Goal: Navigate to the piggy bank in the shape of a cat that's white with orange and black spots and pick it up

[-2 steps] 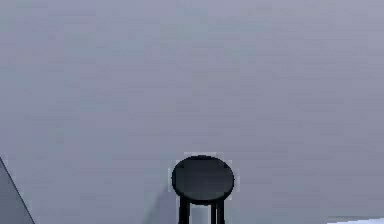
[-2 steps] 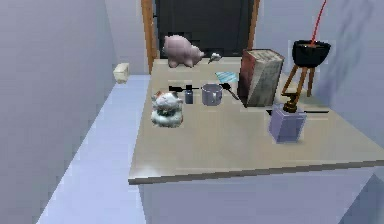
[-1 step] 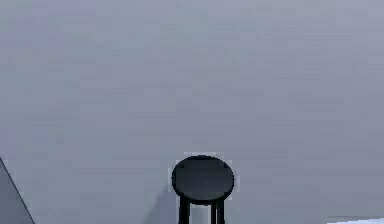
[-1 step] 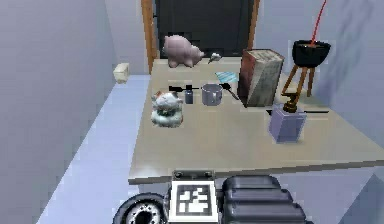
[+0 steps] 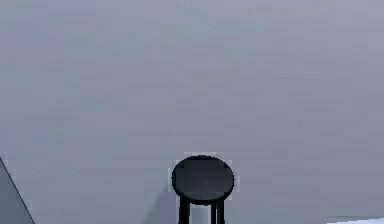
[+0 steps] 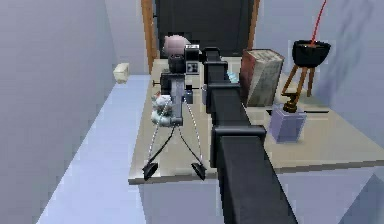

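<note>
Dark square arm bar point(image 6: 240, 150) reaches out over beige tabletop point(image 6: 330, 150); small whitish rounded object point(image 6: 160, 110), likely the cat bank, sits near the tabletop's left edge, at the gripper point(image 6: 174, 171); finger state and any hold, cannot tell; brown box point(image 6: 262, 75) toward far edge; black round stool point(image 5: 203, 180) ahead by grey wall. Approach looks done; lift not yet shown.
</note>
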